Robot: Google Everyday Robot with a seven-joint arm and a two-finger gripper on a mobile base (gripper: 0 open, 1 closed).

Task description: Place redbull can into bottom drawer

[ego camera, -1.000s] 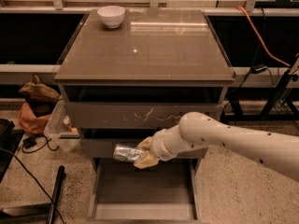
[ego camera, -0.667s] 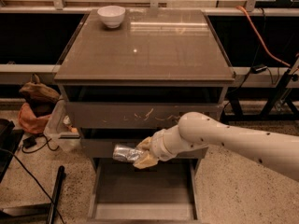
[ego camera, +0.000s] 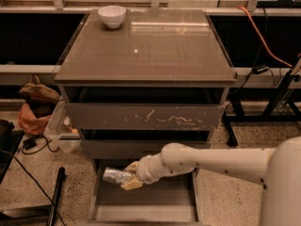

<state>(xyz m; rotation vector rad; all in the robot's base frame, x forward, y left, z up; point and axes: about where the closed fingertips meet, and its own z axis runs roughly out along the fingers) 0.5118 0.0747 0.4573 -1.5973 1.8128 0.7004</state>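
Speckled stone floor (ego camera: 33, 182) all round, dark shelving behind & an orange cable (ego camera: 263, 39) trailing down at far picture-right. Centre: a grey-brown cabinet w/ a glossy flat worktop (ego camera: 155, 51), bare but for a white bowl (ego camera: 112, 16) at its back picture-left corner. Three drawers below: top drawer (ego camera: 146, 118) w/ white-scratched front, slightly out; middle drawer (ego camera: 117, 149) plain-fronted, also slightly out; bottom drawer (ego camera: 141, 213) pulled well out (flat grey floor, thin side walls). The white arm (ego camera: 221, 161) comes in from lower picture-right, running approx level across the bottom drawer's back part, wrist pointing picture-left. Orange-brown bag (ego camera: 34, 112) & black cables (ego camera: 26, 145) lie beside the cabinet. The hand (ego camera: 129, 177) is clamped on the redbull can (ego camera: 115, 175), which lies sideways, held over the back picture-left part of the bottom drawer, just below the middle drawer's front.
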